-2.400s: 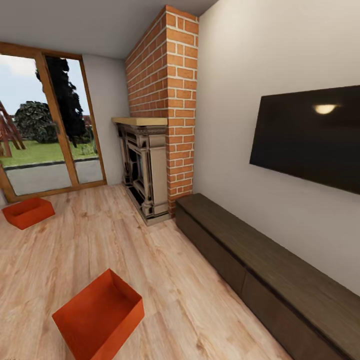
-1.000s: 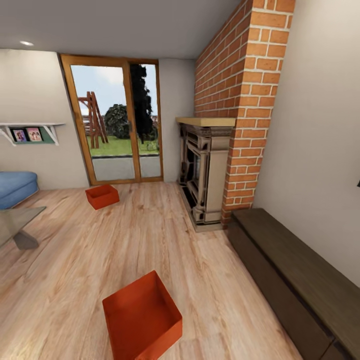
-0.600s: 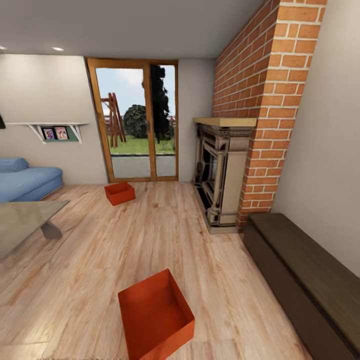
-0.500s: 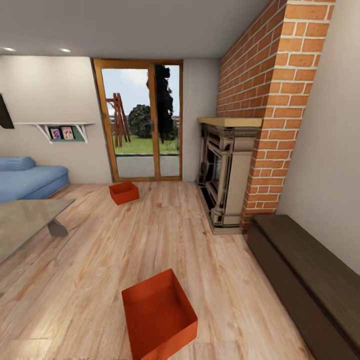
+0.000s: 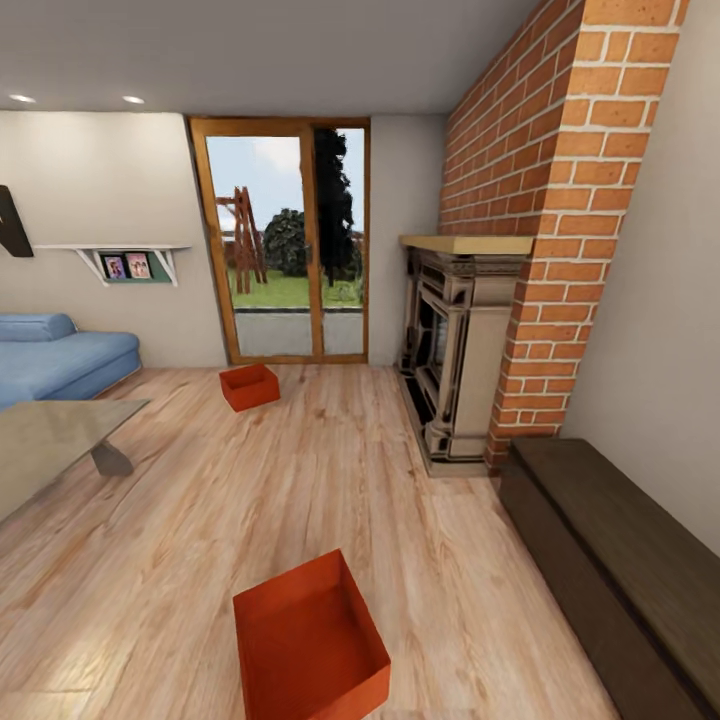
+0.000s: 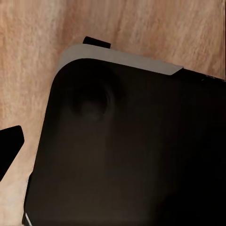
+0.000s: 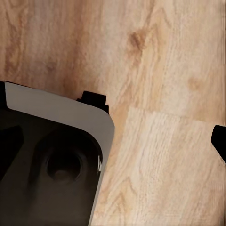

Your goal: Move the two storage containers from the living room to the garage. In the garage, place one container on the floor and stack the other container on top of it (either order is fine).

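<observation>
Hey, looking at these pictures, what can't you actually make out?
- Head view: the near container is cut by the bottom edge.
- Head view: the far container's inside is too small to check.
- Head view: the photos on the wall shelf are too small to read.
- Wrist views: the robot's dark base blocks part of the floor.

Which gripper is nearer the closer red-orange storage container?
Cannot tell. Both wrist views look down on wood floor beside the robot's dark base; the container sits on that floor ahead, untouched.
</observation>
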